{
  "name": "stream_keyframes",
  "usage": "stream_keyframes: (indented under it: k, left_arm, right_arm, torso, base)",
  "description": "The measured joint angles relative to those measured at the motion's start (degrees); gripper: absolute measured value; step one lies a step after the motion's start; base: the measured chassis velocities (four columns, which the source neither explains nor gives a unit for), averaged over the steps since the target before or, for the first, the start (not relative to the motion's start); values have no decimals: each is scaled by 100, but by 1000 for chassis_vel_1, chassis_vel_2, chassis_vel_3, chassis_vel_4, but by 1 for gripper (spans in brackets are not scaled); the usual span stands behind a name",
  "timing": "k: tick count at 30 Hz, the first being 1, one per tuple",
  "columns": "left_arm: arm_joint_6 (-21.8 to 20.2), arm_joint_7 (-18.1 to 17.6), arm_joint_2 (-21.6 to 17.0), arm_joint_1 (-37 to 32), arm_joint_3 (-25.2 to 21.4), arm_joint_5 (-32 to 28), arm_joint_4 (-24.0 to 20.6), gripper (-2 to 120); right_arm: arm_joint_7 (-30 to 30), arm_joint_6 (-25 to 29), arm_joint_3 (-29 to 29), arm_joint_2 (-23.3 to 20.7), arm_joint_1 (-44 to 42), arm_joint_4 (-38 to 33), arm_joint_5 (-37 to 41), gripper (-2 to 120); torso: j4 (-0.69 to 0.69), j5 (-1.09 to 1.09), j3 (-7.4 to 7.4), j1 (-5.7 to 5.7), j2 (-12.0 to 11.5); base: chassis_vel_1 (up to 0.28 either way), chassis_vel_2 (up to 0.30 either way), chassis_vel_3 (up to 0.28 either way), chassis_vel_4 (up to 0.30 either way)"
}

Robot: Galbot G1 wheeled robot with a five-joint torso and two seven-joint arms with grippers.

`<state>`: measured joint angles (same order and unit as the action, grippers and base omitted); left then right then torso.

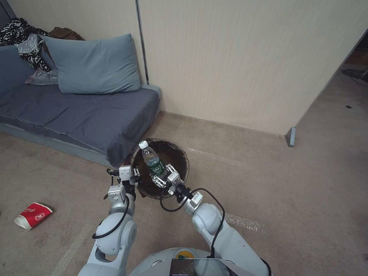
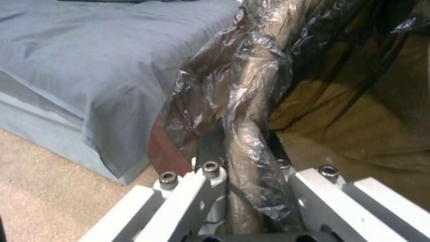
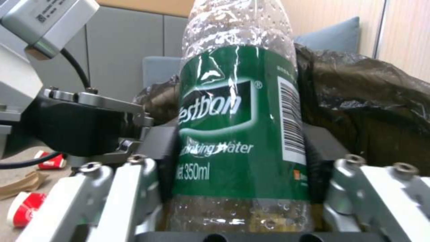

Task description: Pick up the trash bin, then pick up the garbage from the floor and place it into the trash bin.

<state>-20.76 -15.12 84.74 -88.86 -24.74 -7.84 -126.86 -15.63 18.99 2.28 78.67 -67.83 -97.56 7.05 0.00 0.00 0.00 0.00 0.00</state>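
The right gripper [image 1: 160, 177] fingers press on the green label of the bottle [image 1: 151, 158], holding it over the trash bin [image 1: 180, 153]. The left gripper [image 1: 134, 173] fingers pinch the bin's lined rim beside the sofa [image 1: 96, 115].

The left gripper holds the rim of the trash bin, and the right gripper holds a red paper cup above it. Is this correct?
Not quite. The right gripper holds a clear bottle with a green label, as the right wrist view shows. The red paper cup lies on the floor. The left gripper does grip the trash bin rim.

Green-labelled bottle [image 1: 152, 160] upright over brown-lined trash bin [image 1: 180, 155].
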Motion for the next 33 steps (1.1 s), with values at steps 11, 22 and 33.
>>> stream_keyframes:
  k: [11,22,33]
  left_arm:
    - [0,0,-5,11,-7,-3,35,4]
    - [0,5,-21,-1,3,5,24,4]
    - [60,81,-116,10,-74,-7,165,4]
  right_arm:
    - [-37,25,-51,-2,-37,29,-2,94]
    - [-39,28,-124,-32,-121,-189,0,100]
    - [1132,110,-810,69,-687,-1561,-979,100]
  torso:
    - [0,0,0,0,0]
    - [0,0,0,0,0]
    - [0,0,0,0,0]
  base:
    - [0,0,0,0]
    - [0,0,0,0]
    - [0,0,0,0]
